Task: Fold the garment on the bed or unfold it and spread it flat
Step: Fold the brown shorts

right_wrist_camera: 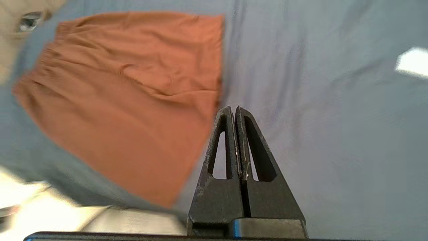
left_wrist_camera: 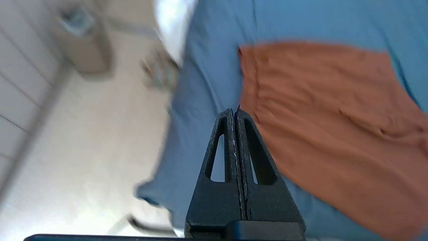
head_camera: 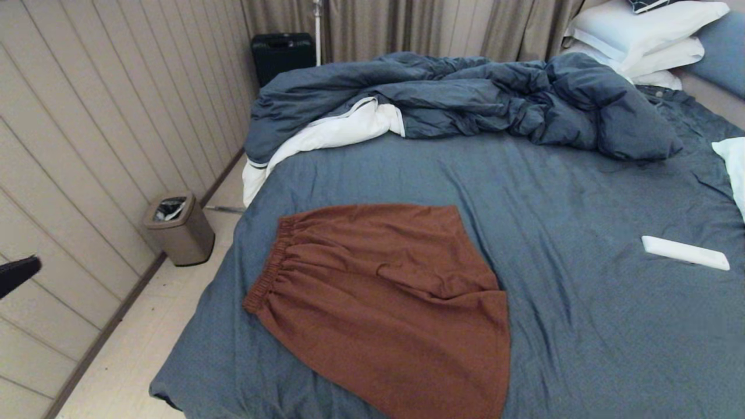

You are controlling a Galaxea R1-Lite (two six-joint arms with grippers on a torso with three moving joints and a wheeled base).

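The rust-brown shorts [head_camera: 390, 297] lie spread out on the bed's slate-blue sheet [head_camera: 582, 302], gathered waistband [head_camera: 269, 269] toward the bed's left edge. No drawstring or white mark shows. In the left wrist view my left gripper [left_wrist_camera: 233, 110] is shut on nothing, held above the sheet near the shorts' [left_wrist_camera: 327, 120] waistband corner; in the head view only a dark tip of the left gripper [head_camera: 17, 274] shows at the left edge. My right gripper [right_wrist_camera: 233, 108] is also shut and holds nothing, hovering over bare sheet beside the shorts [right_wrist_camera: 133, 100]. It is out of the head view.
A rumpled dark blue duvet [head_camera: 465, 99] with white lining crosses the far half of the bed, with white pillows [head_camera: 640, 35] at the back right. A flat white object [head_camera: 685, 252] lies on the sheet to the right. A bin [head_camera: 177, 228] stands on the floor left of the bed.
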